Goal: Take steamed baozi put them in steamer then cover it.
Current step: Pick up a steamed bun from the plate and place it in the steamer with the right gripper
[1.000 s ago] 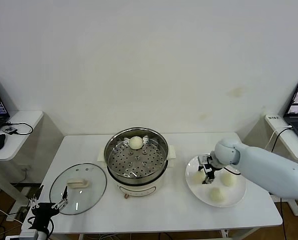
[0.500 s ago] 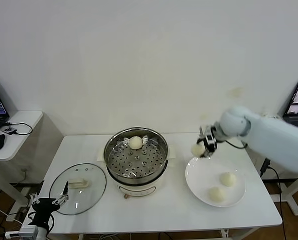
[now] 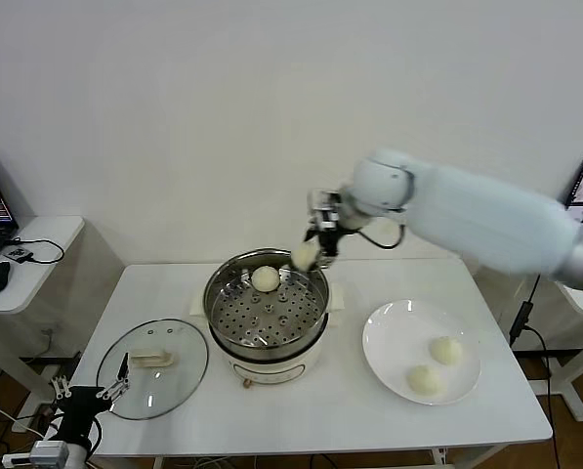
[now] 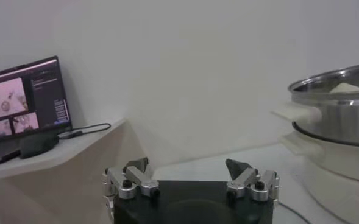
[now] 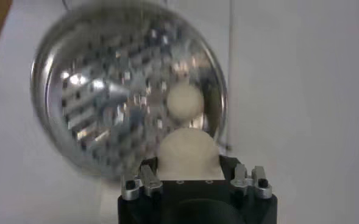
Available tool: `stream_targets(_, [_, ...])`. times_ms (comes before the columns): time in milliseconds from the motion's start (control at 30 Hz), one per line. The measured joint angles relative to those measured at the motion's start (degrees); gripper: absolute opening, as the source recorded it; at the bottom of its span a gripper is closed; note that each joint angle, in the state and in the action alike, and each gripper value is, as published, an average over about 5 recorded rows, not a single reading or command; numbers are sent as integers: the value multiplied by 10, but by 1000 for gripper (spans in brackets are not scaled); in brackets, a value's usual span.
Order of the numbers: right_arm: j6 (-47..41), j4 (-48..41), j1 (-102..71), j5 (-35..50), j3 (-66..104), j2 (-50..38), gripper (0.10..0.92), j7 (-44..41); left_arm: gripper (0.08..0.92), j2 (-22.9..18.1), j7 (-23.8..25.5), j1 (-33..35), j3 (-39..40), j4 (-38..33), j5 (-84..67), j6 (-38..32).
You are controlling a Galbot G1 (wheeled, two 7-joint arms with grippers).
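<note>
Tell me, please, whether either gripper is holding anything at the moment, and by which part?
The right gripper holds one steamed baozi by its opposite sides, above the steamer rim. The left gripper is open and holds nothing.

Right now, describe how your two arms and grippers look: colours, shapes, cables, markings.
The right arm is a thick, smooth, pale blue-white shell with a rounded wrist joint and thin black cables looping beside it. The right gripper is black with silver finger mounts and screws. The left gripper has the same black body, silver screw-headed brackets and dark fingertips, on a slim black wrist. No markings are visible on either.
</note>
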Motion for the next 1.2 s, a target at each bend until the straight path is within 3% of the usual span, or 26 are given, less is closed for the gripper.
stream_targets(500, [-18, -86, -55, 18, -15, 126, 645, 32, 823, -8, 0, 4, 0, -4, 3, -3])
stream_targets(1200, [-30, -152, -93, -4, -17, 184, 664, 42, 823, -8, 0, 5, -4, -5, 2, -7])
